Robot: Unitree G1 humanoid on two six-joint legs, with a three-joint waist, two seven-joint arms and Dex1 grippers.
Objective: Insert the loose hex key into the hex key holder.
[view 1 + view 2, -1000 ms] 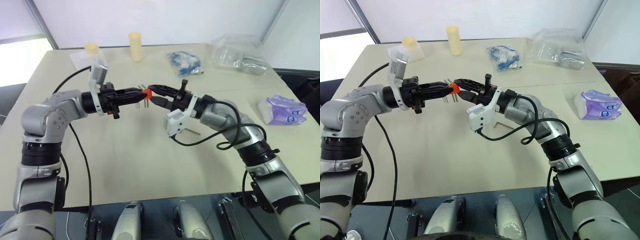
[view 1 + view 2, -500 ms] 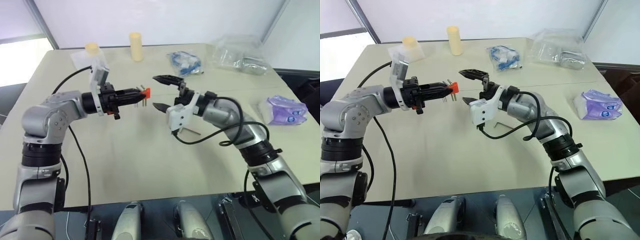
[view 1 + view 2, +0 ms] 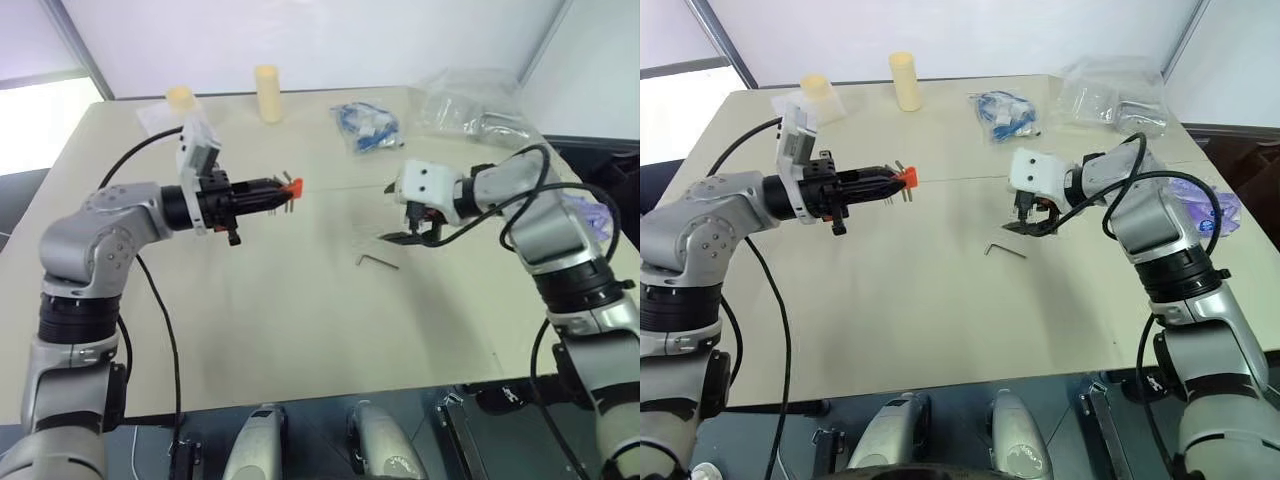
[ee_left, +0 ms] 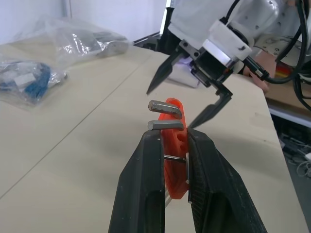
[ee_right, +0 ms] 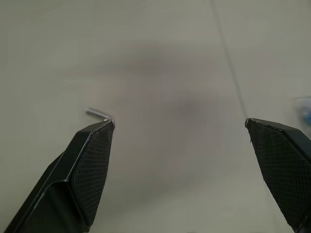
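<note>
Key [image 3: 377, 261], loose one, lying flat on table [image 3: 300, 330], not yet inserted. Right gripper [image 3: 1032, 213] hovering just beyond key, fingers spread wide, empty. Left gripper [image 3: 272, 190], farther from key, clenching hex key holder [image 3: 293, 187] above table. Pickup, insertion remaining.

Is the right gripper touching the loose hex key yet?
Apart. In the right eye view the open right gripper hangs beside the loose hex key, which lies on the table with bare tabletop between them.

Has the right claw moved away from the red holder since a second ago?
Yes. The right claw swung rightward from the red holder, toward the purple packet.
</note>
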